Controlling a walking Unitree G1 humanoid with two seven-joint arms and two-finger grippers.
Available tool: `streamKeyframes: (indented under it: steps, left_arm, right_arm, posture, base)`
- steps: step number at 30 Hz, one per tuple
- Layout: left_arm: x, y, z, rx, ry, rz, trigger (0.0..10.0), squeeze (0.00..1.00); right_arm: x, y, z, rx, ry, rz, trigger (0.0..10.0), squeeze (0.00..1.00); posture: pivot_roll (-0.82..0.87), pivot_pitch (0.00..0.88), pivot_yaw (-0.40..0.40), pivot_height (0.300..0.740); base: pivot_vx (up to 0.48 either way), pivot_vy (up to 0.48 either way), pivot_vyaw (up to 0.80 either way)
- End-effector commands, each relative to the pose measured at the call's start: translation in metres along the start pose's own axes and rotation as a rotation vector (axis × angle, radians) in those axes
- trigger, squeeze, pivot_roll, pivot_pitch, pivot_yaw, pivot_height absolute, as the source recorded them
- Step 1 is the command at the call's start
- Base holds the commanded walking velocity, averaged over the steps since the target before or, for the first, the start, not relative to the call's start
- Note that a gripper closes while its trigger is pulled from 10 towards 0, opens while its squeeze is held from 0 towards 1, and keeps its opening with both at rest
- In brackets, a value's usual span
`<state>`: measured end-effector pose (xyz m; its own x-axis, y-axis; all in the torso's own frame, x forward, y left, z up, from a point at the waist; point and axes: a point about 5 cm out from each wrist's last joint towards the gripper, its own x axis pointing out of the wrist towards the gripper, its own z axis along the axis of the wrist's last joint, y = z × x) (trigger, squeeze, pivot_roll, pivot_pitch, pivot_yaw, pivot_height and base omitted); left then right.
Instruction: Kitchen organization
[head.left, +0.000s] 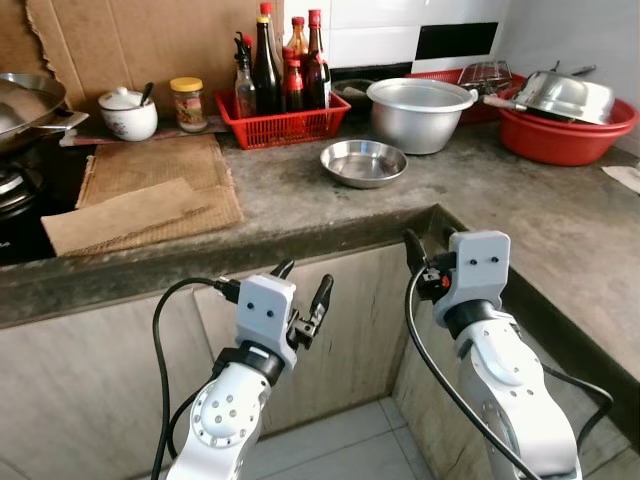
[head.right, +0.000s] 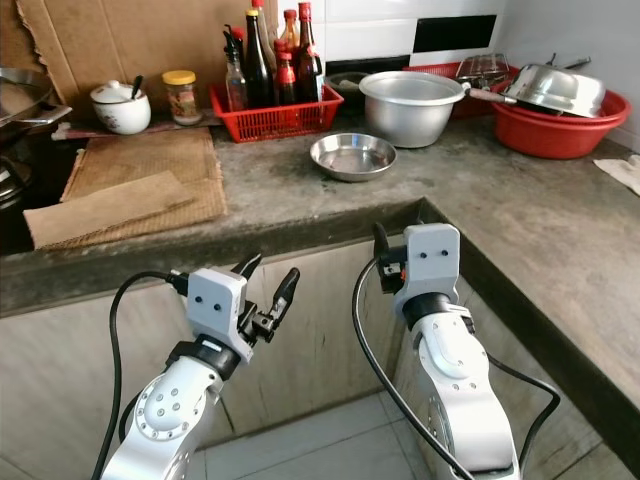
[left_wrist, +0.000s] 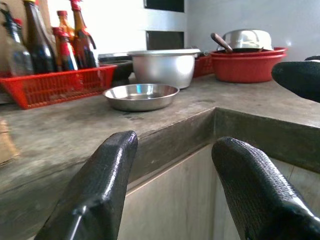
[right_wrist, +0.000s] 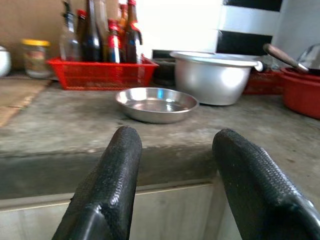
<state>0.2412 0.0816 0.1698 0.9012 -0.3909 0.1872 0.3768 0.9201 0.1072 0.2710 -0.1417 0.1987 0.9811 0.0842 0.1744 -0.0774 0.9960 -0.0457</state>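
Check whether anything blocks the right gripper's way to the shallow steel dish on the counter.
Nothing stands on the counter between them. The right gripper, fingers open, sits just in front of the counter's edge, a little higher than the counter top, so that edge is no obstacle. Beyond, bare counter runs to the dish.

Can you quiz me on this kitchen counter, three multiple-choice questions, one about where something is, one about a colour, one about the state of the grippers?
1. Where is the shallow steel dish?
A. in the red basin
B. on the bare counter before the big steel pot
C. on the stove

2. What colour is the bottle basket?
A. red
B. blue
C. white

3. How are the left gripper and right gripper?
A. both open and empty
B. both shut on a bottle
C. left holding the dish

Answers: 1 B, it sits on concrete near the pot. 2 A, red mesh. 3 A, wrist views show spread fingers with nothing between.
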Motion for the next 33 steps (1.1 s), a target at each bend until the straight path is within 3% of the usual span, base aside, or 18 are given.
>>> streamKeyframes:
  steps: [1,33]
  left_arm:
    - [-0.0010,0.0003,0.0018,0.011,-0.005,0.001,10.0,0.00]
    - [-0.0013,-0.0012,0.0002,0.007,-0.004,-0.014,10.0,0.00]
  right_arm:
    - [0.0021,-0.0014,0.0003,0.010,0.009,-0.001,10.0,0.00]
    - [0.0098,0.0063,0.0030,0.019,0.017,0.038,10.0,0.00]
  posture:
    - [0.18,0.047,-0.045,0.740]
    - [0.18,0.035,-0.040,0.740]
  base:
    - [0.356,0.000,0.00]
    - [0.347,0.000,0.00]
